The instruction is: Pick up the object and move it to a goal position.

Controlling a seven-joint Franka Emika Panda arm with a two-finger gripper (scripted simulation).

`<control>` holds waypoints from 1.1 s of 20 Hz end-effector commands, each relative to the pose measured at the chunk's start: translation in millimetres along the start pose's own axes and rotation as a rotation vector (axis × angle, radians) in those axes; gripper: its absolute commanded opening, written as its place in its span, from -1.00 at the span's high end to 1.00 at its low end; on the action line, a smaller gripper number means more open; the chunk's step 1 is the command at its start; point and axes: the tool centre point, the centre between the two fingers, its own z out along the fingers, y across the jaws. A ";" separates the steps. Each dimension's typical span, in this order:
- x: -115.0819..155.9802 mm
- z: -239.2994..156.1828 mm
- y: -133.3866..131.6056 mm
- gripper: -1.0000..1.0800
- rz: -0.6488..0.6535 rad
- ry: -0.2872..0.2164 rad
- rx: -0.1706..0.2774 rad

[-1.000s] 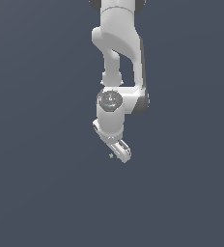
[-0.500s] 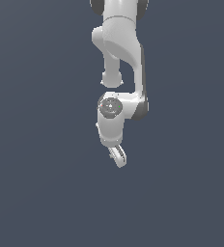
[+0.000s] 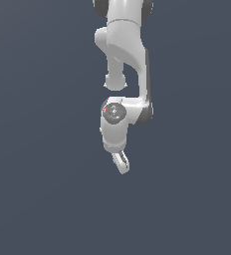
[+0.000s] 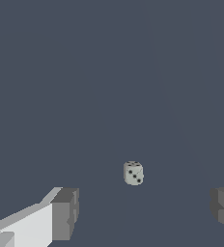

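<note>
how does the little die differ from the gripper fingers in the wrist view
The die is pale greyish-white with dark pips; the fingers have plain dark grey pads on white bodies. The die is far smaller than either finger as seen here. The die shows whole in the frame, lying apart from both; the fingers are cut off by the picture's edges, set wide with the die in the gap between. Both look blocky and flat-faced.

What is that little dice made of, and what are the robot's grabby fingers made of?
The dice looks like pale, matte plastic or stone with dark pips; being a simulator render, its true material is unclear. The gripper has white, smooth bodies like painted metal or plastic, and its fingertips are dull grey blocks, possibly rubber pads.
</note>
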 end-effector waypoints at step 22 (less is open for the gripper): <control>0.3 50.0 0.2 1.00 0.005 0.000 0.000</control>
